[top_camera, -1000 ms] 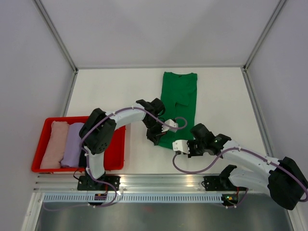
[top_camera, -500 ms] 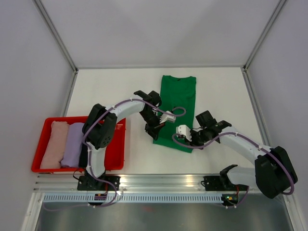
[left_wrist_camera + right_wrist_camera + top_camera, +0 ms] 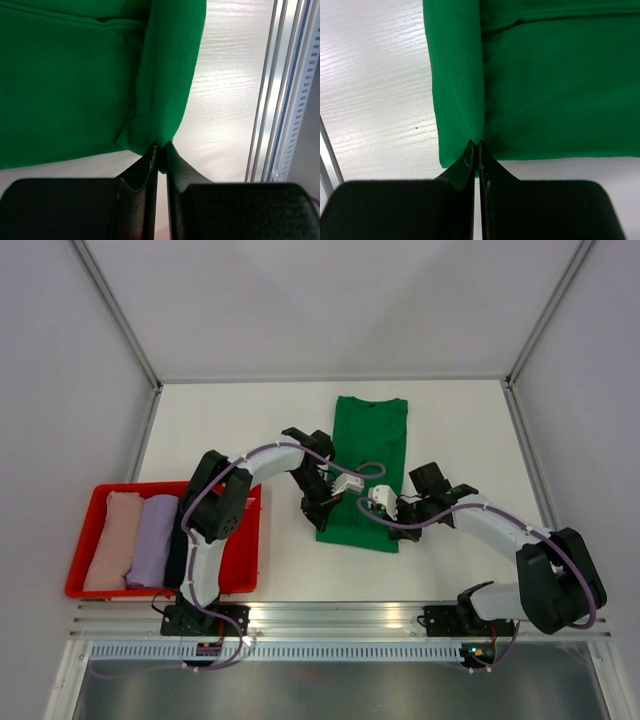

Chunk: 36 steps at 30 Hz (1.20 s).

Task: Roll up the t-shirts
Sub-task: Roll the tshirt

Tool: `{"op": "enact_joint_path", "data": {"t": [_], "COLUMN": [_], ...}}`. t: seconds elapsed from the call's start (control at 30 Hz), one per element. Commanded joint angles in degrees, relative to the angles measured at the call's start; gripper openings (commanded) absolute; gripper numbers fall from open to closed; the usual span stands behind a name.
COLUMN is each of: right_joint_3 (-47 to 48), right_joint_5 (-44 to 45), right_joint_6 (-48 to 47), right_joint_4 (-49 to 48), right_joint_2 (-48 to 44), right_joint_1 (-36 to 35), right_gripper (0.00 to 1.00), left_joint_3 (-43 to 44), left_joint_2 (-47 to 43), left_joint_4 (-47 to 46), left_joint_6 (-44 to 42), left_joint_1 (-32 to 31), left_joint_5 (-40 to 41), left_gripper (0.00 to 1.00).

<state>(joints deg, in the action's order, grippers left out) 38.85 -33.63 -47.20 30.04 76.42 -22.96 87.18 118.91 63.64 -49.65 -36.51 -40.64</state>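
Observation:
A bright green t-shirt (image 3: pixel 370 455) lies folded into a long strip on the white table, with its near end turned back over itself. My left gripper (image 3: pixel 328 508) reaches in from the left and is shut on that turned end's left edge (image 3: pixel 165 100); a sliver of green cloth shows between the fingertips (image 3: pixel 154 152). From the right, my right gripper (image 3: pixel 392 520) is shut on the turned end's right edge (image 3: pixel 457 100). Rolled pale pink (image 3: pixel 112 540), lavender (image 3: pixel 152 538) and black (image 3: pixel 177 562) t-shirts lie side by side in a tray.
The shallow red tray (image 3: pixel 78 558) sits at the near left of the table. Aluminium rails (image 3: pixel 340 618) run along the near edge by the arm bases. Grey walls close in the table on three sides.
Both grippers have carried the green t-shirt's near end away from the near edge, so it now lies turned over the shirt. The left jaws have eased apart slightly.

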Motion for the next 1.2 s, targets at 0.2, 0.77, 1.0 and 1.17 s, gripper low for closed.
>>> {"op": "enact_joint_path", "data": {"t": [0.2,0.77,1.0,1.17], "right_joint_3": [1.0,2.5,2.5,3.1], "right_joint_5": [3.7,5.6,6.3,7.2], "right_joint_6": [3.6,5.4,6.9,7.9], "right_joint_4": [-5.0,-6.0,-7.1,-7.4], "right_joint_2": [1.6,4.9,5.4,5.5], "right_joint_1": [0.7,1.1,1.1,1.3], "right_gripper": [0.00,0.02,0.02,0.07], "left_joint_3": [5.2,-1.8,-11.6,-15.1], "left_joint_2": [2.6,-11.9,-19.9,-20.9], "left_joint_4": [-0.8,-12.0,-24.3,-28.1], "left_joint_6": [4.3,6.6,6.1,7.5], "left_joint_1": [1.4,6.7,3.6,-0.9], "left_joint_5": [2.0,1.5,6.9,6.8], "left_gripper": [0.31,0.43,0.46,0.46]}}
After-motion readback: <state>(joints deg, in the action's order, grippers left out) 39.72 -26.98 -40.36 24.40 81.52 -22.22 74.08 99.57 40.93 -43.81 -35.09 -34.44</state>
